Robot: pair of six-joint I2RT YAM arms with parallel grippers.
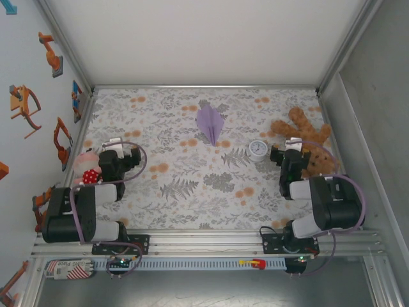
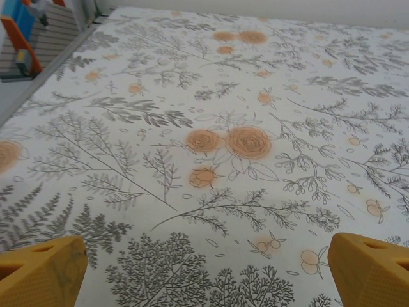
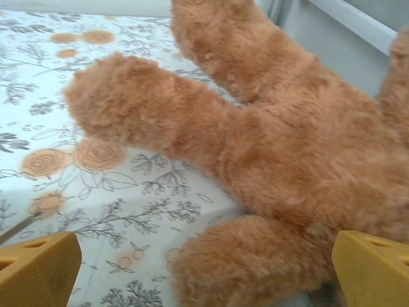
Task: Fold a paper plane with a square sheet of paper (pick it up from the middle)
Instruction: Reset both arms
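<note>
Paper plane [image 1: 210, 125] lies folded on the floral tablecloth [image 1: 192, 192] at far centre, well apart from both grippers.

Judgement: folding appears complete. The step in hand is standing clear, best done with no sweep across the dart.

Left gripper [image 2: 204, 275]: jaws wide, empty, above bare cloth.

Right gripper [image 3: 204, 272]: jaws wide, gripping nothing. The brown teddy bear [image 3: 275, 160] sits close ahead, partly between the fingers; contact cannot be determined.
</note>
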